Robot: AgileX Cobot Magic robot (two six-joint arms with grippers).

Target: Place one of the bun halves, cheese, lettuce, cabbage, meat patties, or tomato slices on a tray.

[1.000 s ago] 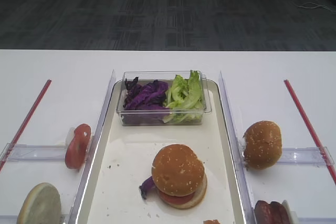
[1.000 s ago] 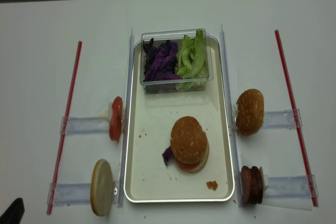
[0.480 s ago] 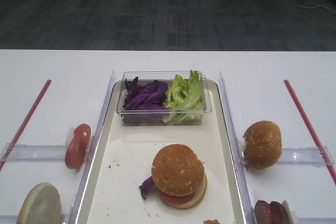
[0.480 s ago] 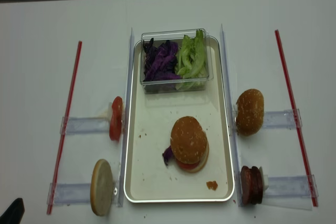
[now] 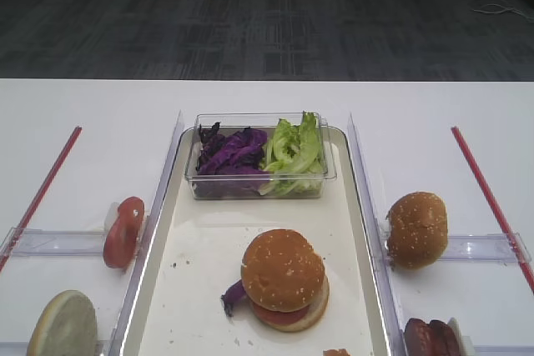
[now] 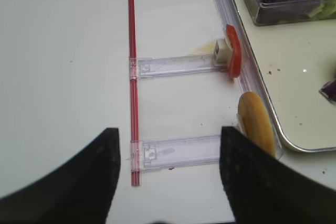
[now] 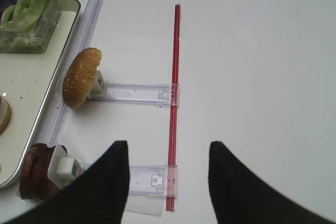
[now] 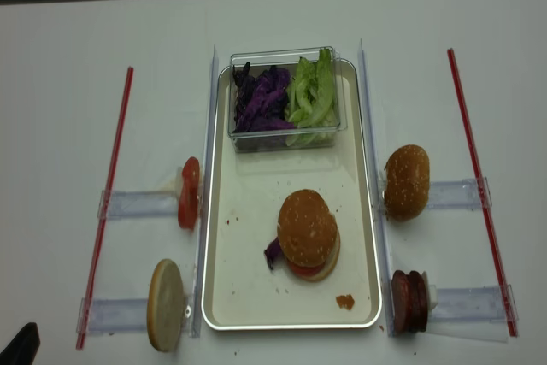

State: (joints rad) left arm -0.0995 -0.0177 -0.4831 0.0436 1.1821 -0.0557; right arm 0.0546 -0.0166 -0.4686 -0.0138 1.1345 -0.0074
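white table (image 8: 68, 32), tray (image 8: 248, 297) holding a stacked burger (image 8: 308, 234)
clear tub (image 8: 286, 138) holds cabbage (image 8: 263, 98) and lettuce (image 8: 313, 91); both grippers' (image 7: 168, 182) (image 6: 169, 169) jaws spread, holding nothing.

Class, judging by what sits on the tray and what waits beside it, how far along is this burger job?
Done: a stacked burger sits on the tray. In hand: nothing; both the left pincer and right pincer hang open and empty. Left: a bun half, meat patties and a tomato slice wait outside.

A broad, smooth white tabletop (image 5: 92, 106) fills the foreground under even, soft light, and beyond its straight far edge lies a dark grey carpeted floor (image 5: 250, 14) patterned with faint square tiles.
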